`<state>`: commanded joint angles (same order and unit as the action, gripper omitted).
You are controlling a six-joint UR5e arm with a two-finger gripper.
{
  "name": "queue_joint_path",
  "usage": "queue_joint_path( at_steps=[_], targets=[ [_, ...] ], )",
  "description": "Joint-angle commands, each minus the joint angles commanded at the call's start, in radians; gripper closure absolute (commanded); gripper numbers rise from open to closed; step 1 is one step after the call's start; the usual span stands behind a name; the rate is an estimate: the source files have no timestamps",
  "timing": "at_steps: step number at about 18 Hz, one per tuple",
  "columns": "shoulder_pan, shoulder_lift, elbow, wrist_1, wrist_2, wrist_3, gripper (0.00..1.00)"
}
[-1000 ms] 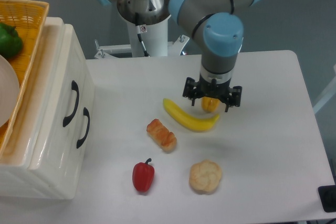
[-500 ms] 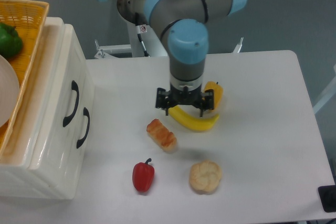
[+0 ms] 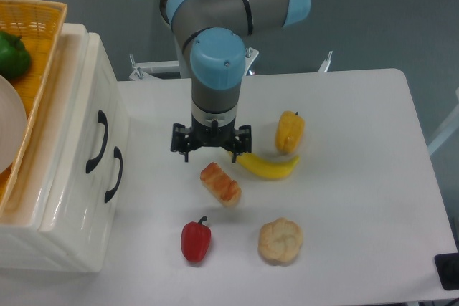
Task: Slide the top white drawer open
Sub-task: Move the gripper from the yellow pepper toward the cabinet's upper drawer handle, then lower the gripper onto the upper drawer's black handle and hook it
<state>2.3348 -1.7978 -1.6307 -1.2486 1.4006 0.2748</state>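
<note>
cream-white, the top white drawer [image 3: 86, 116] sat shut. the tool [image 3: 211, 150] hung above the tabletop [image 3: 358, 177], fingers spread, gripping nothing.

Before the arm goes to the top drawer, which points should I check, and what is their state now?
1. Top drawer shut, so opening is not yet done: ok.
2. Its handle in view and unblocked: ok.
3. Gripper carries nothing: ok. Whether it is open enough for the handle: cannot tell.
4. Bare table between gripper and handle: ok.
5. Pastry and banana lie close under the gripper; height above them: cannot tell.
6. Basket sits on the cabinet top, not on the drawer front: ok.
</note>
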Motion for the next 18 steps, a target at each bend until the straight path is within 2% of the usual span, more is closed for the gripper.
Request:
queue_joint_path(
  at_steps=[6, 11, 15, 18],
  targets=[
    [-0.041, 0.002, 0.006, -0.008, -0.055, -0.077, 0.00],
    [-0.049, 0.003, 0.018, -0.014, -0.069, -0.086, 0.00],
    [-0.060, 0.005, 0.032, -0.043, -0.084, -0.088, 0.00],
    [-0.065, 0.009, 0.037, -0.041, -0.135, -0.098, 0.00]
  ],
)
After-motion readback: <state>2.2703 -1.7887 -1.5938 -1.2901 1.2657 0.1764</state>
